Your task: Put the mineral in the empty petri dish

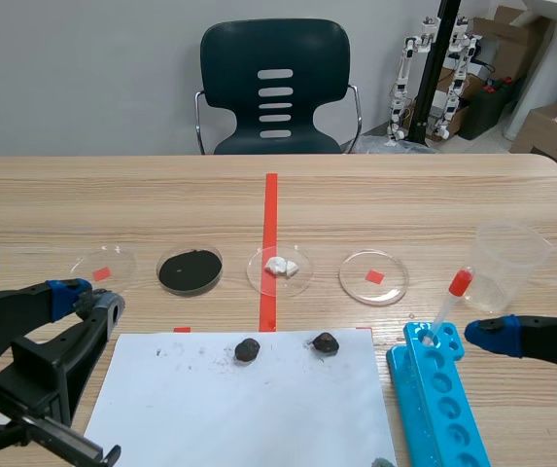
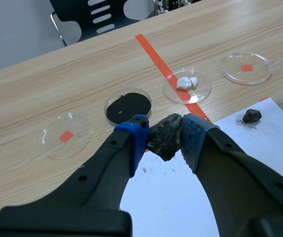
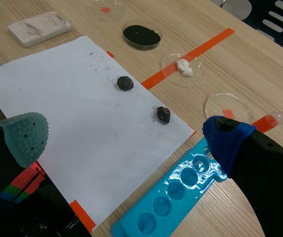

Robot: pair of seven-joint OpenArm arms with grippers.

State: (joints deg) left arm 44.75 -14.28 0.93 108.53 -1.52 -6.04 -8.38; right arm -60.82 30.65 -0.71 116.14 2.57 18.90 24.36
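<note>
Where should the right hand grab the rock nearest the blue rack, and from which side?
Take the rock across its middle, coming straight down from above. It is a small rounded lump lying loose on the flat paper, with bare paper all round it, so the open right hand could probably drop a finger on each side.

No readable text, label, brand or number anywhere in these views.
</note>
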